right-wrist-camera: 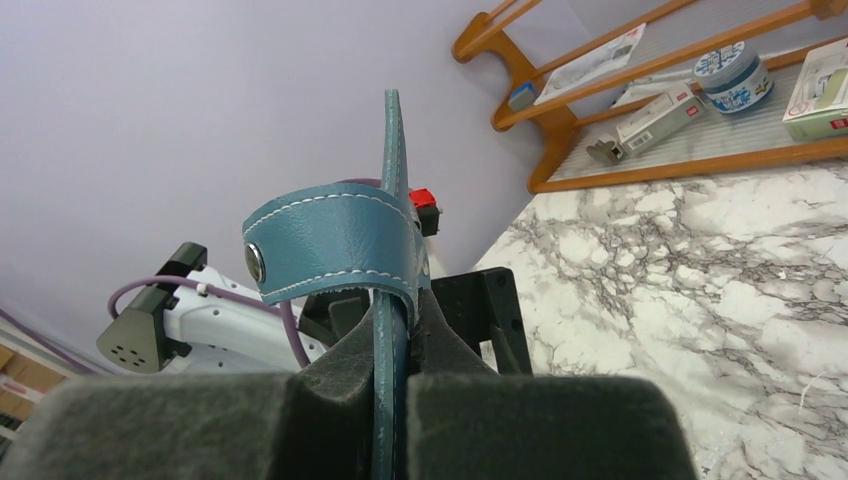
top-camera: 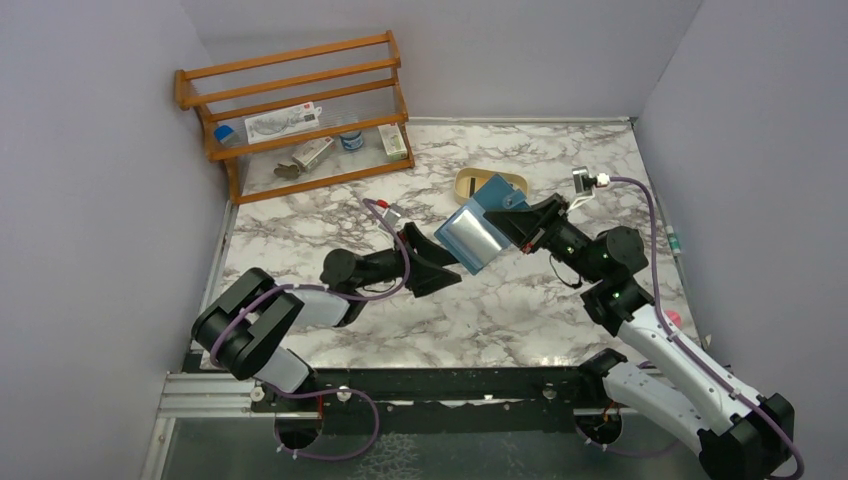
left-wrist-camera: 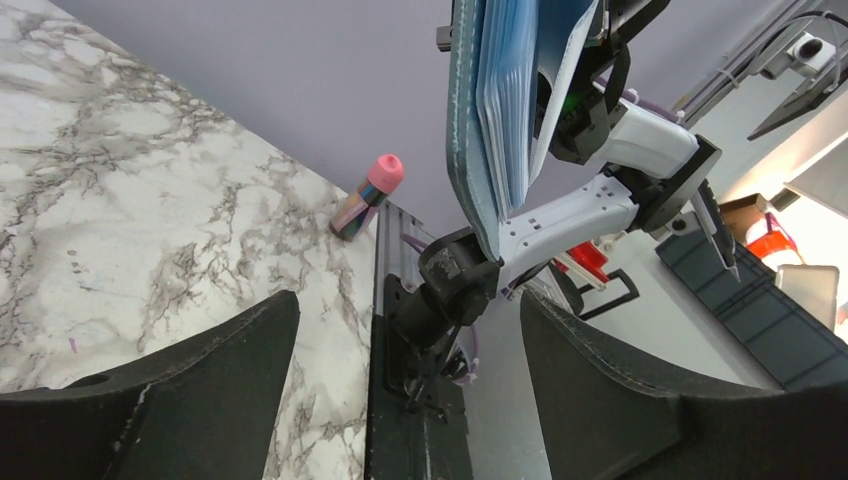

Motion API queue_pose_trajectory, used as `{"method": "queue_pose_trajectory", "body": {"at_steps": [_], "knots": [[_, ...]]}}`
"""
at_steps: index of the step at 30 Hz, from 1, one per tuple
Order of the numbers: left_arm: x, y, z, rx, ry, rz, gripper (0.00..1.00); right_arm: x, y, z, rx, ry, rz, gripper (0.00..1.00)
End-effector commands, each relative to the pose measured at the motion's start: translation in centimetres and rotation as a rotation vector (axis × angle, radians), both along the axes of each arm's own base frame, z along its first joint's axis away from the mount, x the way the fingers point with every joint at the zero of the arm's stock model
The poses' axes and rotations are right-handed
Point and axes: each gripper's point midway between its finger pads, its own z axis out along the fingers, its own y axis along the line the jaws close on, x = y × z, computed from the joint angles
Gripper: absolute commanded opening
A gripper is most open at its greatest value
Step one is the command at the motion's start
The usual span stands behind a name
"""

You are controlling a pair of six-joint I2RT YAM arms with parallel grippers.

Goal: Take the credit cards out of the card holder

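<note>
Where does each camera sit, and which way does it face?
Top external: above and behind, looking down on the white marble table; left arm and right arm show, right pincer clamping the teal-blue leather folding card holder.
Left wrist: on the left pincer, aiming between its open fingers at the card holder's pale blue-white plastic cards.
Right wrist: looks past its shut fingers and the card holder toward the brown wooden rack.
All share the card holder.

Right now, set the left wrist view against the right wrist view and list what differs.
Left wrist only: the credit cards fanned inside the card holder, and a pink-capped bottle. Right wrist only: the snap tab, the wooden rack, the right gripper clamped on the holder's edge. Both: the card holder and the marble table.
</note>
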Motion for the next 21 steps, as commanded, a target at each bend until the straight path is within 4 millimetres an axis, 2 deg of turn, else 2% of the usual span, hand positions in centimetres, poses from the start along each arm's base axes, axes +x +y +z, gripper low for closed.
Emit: {"method": "queue_pose_trajectory", "body": {"at_steps": [1,4,7,14,16,19,20,21], "knots": [[-0.1,1.1,5.7,-0.204,-0.227,0.070,0.79,-0.4,-0.2,1.6,0.032,-0.057,0.003,0.01],[0.1,1.1,6.6,-0.225,-0.248,0.076,0.70,-0.5,0.0,1.4,0.026,-0.054,0.014,0.01],[0.2,1.0,7.4,-0.240,-0.262,0.077,0.66,-0.5,0.0,1.3,0.025,-0.050,0.020,0.01],[0.5,0.5,8.1,-0.251,-0.269,0.057,0.54,-0.7,0.1,1.1,0.025,-0.049,0.030,0.01],[0.7,0.3,8.1,-0.251,-0.267,0.054,0.47,-0.8,0.2,1.2,0.027,-0.053,0.035,0.01],[0.8,0.1,8.4,-0.254,-0.268,0.048,0.35,-0.9,0.2,1.2,0.024,-0.054,0.042,0.01],[0.8,0.1,8.5,-0.257,-0.269,0.045,0.21,-1.0,0.2,1.2,0.023,-0.055,0.043,0.01],[0.9,0.1,8.6,-0.260,-0.267,0.048,0.02,-0.9,0.2,1.1,0.022,-0.055,0.041,0.01]]}}
